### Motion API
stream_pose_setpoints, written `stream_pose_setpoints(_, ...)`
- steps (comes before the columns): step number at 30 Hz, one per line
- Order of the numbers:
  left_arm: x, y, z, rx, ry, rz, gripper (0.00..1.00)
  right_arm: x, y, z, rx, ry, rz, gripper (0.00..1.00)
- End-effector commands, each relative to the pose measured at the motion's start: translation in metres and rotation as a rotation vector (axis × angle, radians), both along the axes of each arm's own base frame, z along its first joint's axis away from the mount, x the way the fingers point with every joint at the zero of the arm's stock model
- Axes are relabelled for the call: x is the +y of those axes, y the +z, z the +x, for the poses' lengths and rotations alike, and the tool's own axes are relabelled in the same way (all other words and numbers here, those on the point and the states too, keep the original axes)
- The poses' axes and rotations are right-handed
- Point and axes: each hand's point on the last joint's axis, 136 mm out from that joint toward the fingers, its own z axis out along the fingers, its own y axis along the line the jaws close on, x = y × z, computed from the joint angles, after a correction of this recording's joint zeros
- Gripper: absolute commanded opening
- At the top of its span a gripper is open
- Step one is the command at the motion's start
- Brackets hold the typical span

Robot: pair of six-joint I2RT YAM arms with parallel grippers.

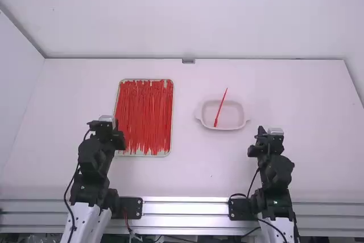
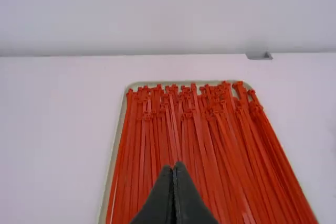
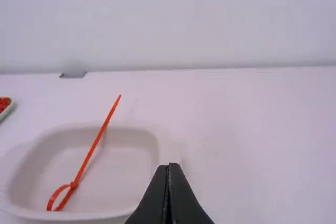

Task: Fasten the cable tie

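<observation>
We find the left hand [image 2: 173,170] closed and empty at the near end of a flat beige tray [image 2: 112,153], which is heaped with straight red plastic cable ties [image 2: 210,129] and sits left of the middle of the desk [image 1: 296,95]. The right hand [image 3: 168,167] is likewise closed on nothing, just near of a white shallow dish [image 3: 131,145] holding one looped red tie [image 3: 90,153]. In our judgement the ties are light, springy and slick, and they lie crowded together. One is best pinched near its tail and drawn clear of its neighbours.
</observation>
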Motion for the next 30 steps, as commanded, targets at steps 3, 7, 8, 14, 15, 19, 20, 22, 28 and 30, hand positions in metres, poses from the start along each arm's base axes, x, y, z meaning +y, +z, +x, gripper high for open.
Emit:
stream_pose_setpoints(3,0.000,-0.014,-0.005,-0.007,0.001,0.002,0.00,0.001,0.004,-0.001,-0.031,0.003,0.003,0.00)
stream_pose_setpoints(7,0.000,-0.028,-0.009,-0.007,0.001,0.002,0.00,0.001,0.010,-0.002,-0.058,0.003,0.003,0.00)
stream_pose_setpoints(8,0.000,-0.031,-0.010,-0.007,0.001,0.002,0.00,0.001,0.010,-0.002,-0.058,0.003,0.003,0.00)
stream_pose_setpoints(14,0.000,-0.044,-0.013,-0.017,0.001,0.002,0.00,0.001,0.010,-0.002,-0.058,0.003,0.003,0.00)
stream_pose_setpoints(15,0.000,-0.042,-0.013,-0.027,0.002,0.002,0.00,0.001,0.010,-0.002,-0.058,0.003,0.003,0.00)
stream_pose_setpoints(19,0.000,-0.031,-0.013,-0.076,0.002,0.002,0.00,0.001,0.010,-0.002,-0.058,0.003,0.003,0.00)
stream_pose_setpoints(20,0.000,-0.028,-0.013,-0.087,0.002,0.002,0.00,0.001,0.010,-0.002,-0.058,0.003,0.003,0.00)
stream_pose_setpoints(22,0.000,-0.024,-0.014,-0.107,0.002,0.002,0.00,0.001,0.010,-0.002,-0.058,0.003,0.003,0.00)
stream_pose_setpoints(28,0.000,-0.011,-0.015,-0.163,0.002,0.002,0.00,0.001,0.010,-0.002,-0.058,0.003,0.003,0.00)
stream_pose_setpoints(30,0.000,-0.010,-0.015,-0.169,0.002,0.002,0.00,0.001,0.010,-0.002,-0.058,0.003,0.003,0.00)
